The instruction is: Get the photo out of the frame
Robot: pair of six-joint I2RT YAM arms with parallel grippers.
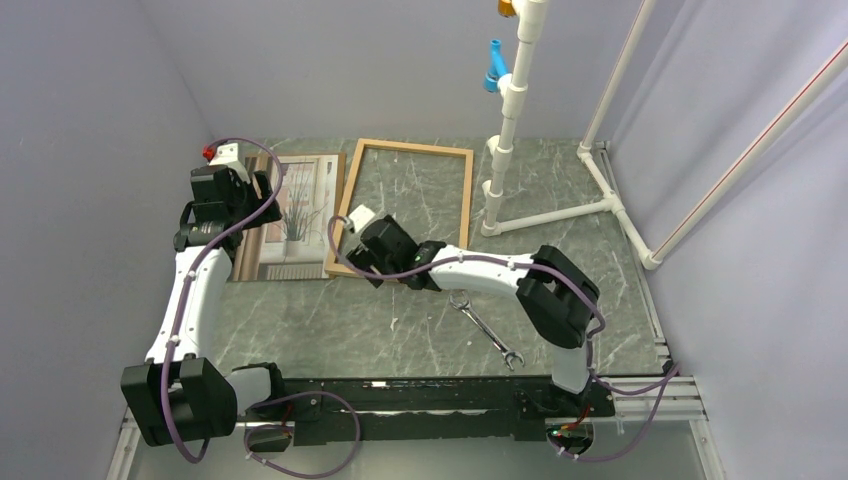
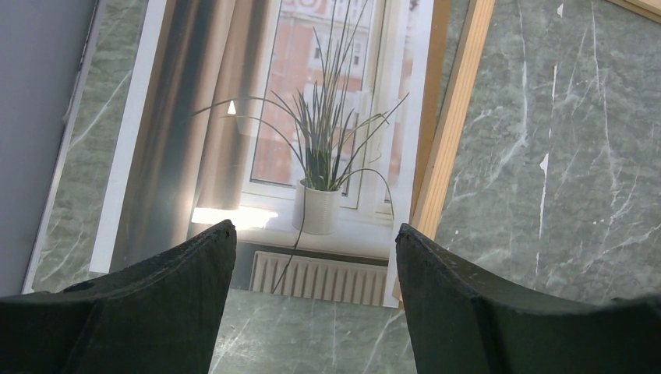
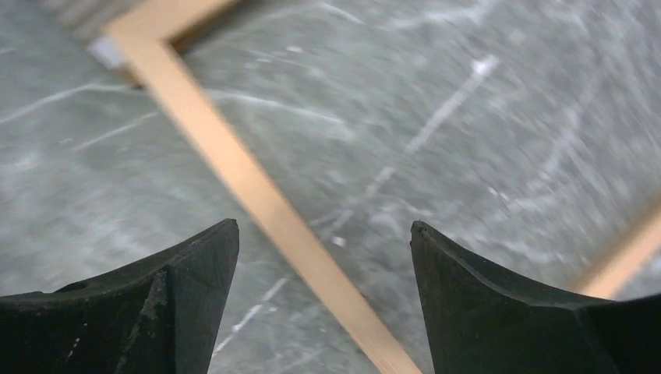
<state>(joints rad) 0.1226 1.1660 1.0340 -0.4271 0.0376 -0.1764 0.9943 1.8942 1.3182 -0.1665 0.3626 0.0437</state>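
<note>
The photo [image 1: 300, 210], a print of a spiky plant at a window, lies flat on the table at the far left, outside the frame. The frame [image 1: 415, 148], thin light wood, lies right beside it with bare table showing through. My left gripper [image 1: 235, 195] hovers open over the photo's left part. In the left wrist view the photo [image 2: 312, 132] and a frame strip [image 2: 456, 117] lie beyond my left gripper [image 2: 313, 230]. My right gripper [image 1: 365, 245] is open above the frame's near left corner, and a blurred frame strip [image 3: 234, 164] runs under my right gripper [image 3: 323, 226], untouched.
A metal wrench [image 1: 487, 330] lies on the green marbled table near the right arm. A white pipe stand [image 1: 505, 150] with a blue fitting [image 1: 493, 68] rises at the back right. Grey walls close in on the left, back and right.
</note>
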